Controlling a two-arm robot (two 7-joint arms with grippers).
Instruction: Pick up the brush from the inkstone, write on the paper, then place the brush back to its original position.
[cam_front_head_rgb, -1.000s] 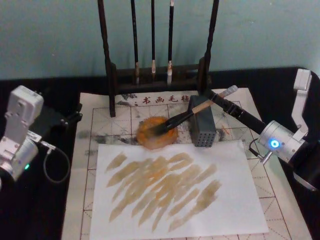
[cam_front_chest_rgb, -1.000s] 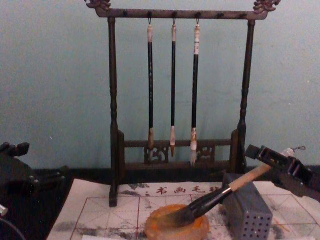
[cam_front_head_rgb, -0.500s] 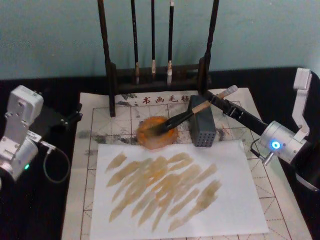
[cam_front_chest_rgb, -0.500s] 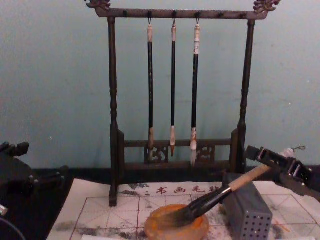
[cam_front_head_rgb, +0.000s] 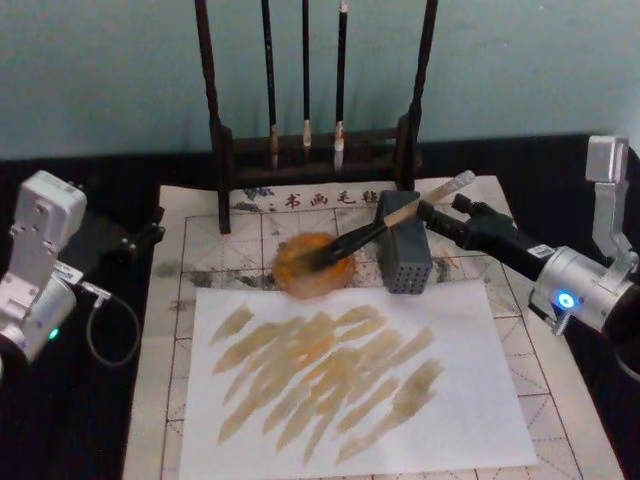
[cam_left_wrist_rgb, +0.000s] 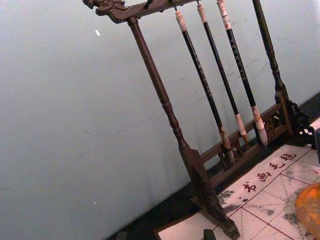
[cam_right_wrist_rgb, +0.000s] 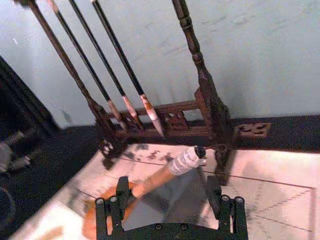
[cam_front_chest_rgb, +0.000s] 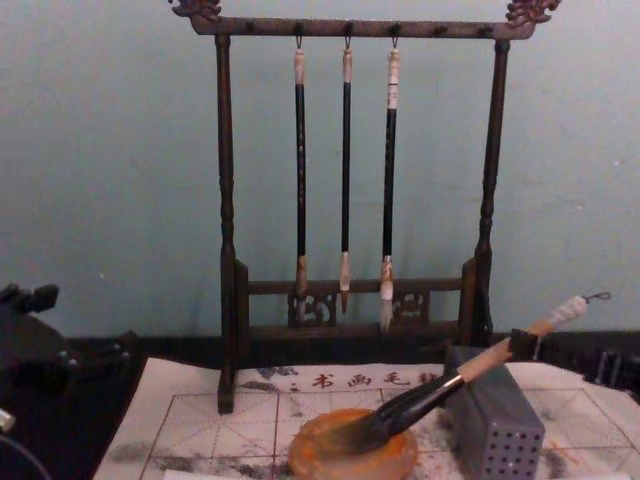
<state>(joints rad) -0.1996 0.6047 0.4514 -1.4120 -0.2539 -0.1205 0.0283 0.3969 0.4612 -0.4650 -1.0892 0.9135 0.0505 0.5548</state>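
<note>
Three thin brushes (cam_left_wrist_rgb: 220, 75) hang on a dark wooden rack (cam_left_wrist_rgb: 165, 102) above the gridded paper (cam_left_wrist_rgb: 260, 200), beside the inkstone (cam_left_wrist_rgb: 309, 207).

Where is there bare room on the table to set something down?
Free: the red-grid paper left of the white sheet, and its right strip below the right gripper. The dark table by the left gripper also has room. Crowded: the back, with brush rack, inkstone, brush and grey block close together.
</note>
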